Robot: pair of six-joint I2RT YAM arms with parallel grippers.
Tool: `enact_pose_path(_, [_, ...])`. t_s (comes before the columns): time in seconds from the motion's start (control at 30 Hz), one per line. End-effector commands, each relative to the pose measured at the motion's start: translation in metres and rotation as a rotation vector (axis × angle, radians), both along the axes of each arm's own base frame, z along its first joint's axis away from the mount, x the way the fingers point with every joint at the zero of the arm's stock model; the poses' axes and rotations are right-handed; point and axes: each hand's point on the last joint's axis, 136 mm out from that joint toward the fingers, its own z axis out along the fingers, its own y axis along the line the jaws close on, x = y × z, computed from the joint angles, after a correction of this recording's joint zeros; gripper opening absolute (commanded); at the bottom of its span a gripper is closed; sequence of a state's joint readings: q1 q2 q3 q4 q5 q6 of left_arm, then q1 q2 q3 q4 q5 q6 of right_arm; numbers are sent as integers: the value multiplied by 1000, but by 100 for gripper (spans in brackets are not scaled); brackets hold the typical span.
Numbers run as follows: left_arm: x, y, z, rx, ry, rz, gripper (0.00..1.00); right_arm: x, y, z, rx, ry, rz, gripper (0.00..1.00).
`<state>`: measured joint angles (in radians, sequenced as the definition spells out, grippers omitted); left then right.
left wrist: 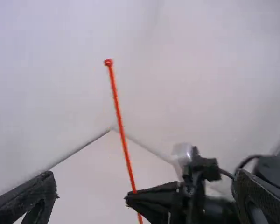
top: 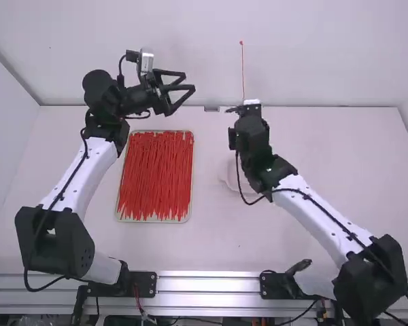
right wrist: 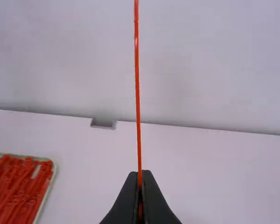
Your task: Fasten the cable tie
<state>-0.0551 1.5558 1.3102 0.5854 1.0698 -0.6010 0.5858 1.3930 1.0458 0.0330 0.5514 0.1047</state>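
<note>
A single red cable tie (top: 243,71) stands upright, its head (top: 241,42) at the top. My right gripper (top: 245,106) is shut on its lower end above the table's far middle. In the right wrist view the tie (right wrist: 136,93) rises straight from between the closed fingertips (right wrist: 140,186). My left gripper (top: 183,95) is open and raised above the far end of the tray, to the left of the tie and apart from it. From the left wrist camera, the tie (left wrist: 119,130) and its head (left wrist: 108,62) stand between my spread fingers (left wrist: 35,198), with the right gripper (left wrist: 172,203) beneath it.
A tray (top: 188,178) piled with dozens of red cable ties (top: 156,175) lies left of the middle; its corner is also in the right wrist view (right wrist: 46,196). A small grey bracket (right wrist: 103,123) sits at the foot of the back wall. White walls close off the table's far and left sides.
</note>
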Motion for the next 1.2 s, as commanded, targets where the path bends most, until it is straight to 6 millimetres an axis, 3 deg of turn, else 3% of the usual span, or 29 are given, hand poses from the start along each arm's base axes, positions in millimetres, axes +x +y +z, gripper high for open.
enact_pose_path(0.0, [7, 10, 14, -8, -41, 66, 99, -6, -18, 24, -54, -75, -161, 0])
enact_pose_path(0.27, [7, 8, 17, -41, 11, 64, 99, -35, -11, 31, -139, -122, -278, 0])
enact_pose_path(0.67, [-9, -17, 23, -58, 9, -15, 99, -72, 19, 44, -200, -191, -291, 0])
enact_pose_path(0.97, [-26, -29, 32, -60, -20, -87, 99, -62, 36, 40, -238, -209, -271, 0])
enact_pose_path(1.17, [-20, -31, 40, -89, -42, -37, 100, -55, 45, 32, -258, -206, -265, 0])
